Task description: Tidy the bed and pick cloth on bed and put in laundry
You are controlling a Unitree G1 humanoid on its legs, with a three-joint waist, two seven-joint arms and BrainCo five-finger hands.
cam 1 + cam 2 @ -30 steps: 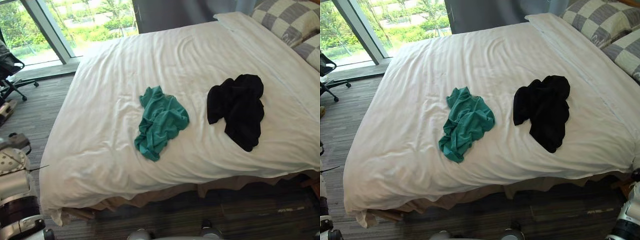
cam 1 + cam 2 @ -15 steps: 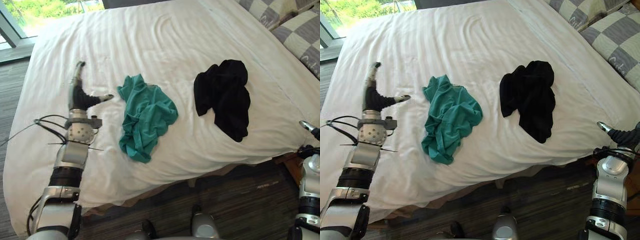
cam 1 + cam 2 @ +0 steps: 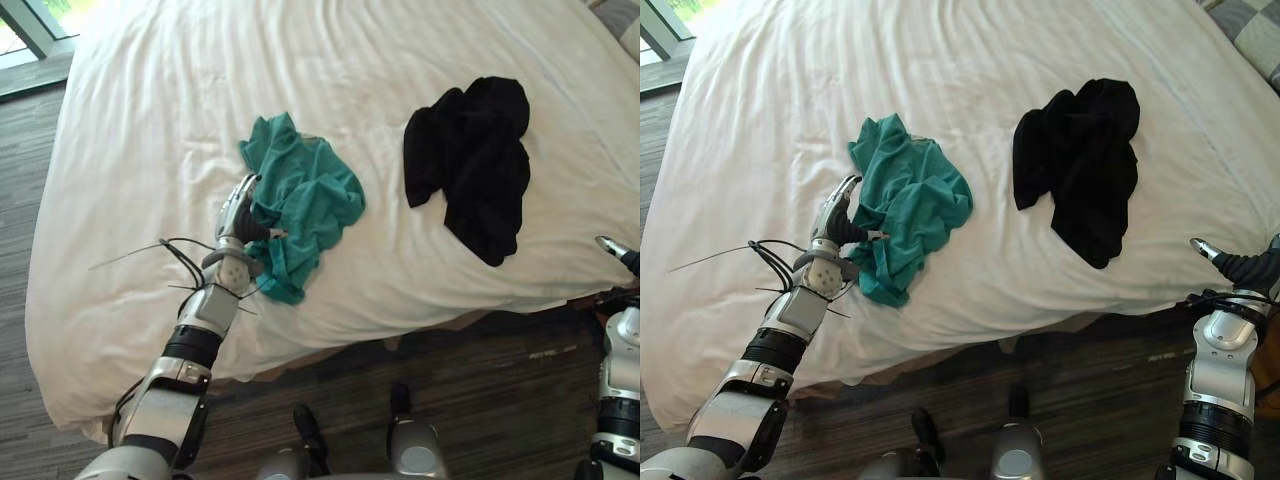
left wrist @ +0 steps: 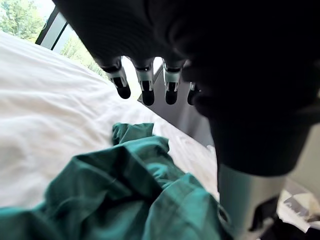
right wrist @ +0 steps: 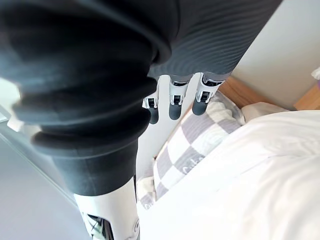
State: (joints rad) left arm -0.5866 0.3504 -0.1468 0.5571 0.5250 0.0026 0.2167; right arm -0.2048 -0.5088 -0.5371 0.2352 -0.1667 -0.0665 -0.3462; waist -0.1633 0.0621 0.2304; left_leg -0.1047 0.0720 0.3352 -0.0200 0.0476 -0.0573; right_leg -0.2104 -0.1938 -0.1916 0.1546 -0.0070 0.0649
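Bed [image 3: 150,150]: covered with a white sheet, lightly creased, with two pieces of clothing lying on it.

Green cloth [image 3: 305,195]: crumpled in a heap on the sheet, toward the near edge of the bed and on my left side of the scene.

Black cloth [image 3: 475,160]: crumpled on the sheet to the right of the green cloth, well apart from it, with bare sheet between them.

My left hand [image 3: 240,215]: reached out over the bed and placed at the left edge of the green cloth. In the left wrist view my fingers [image 4: 145,85] are straight and spread above the green folds, gripping nothing. I cannot tell whether the thumb touches the cloth.

My right hand [image 3: 1230,267]: held over the near edge of the bed at the right, above the sheet, well apart from the black cloth. Its fingers [image 5: 173,105] are straight and hold nothing. Its wrist view looks across white bedding to a checked pillow [image 5: 200,145].
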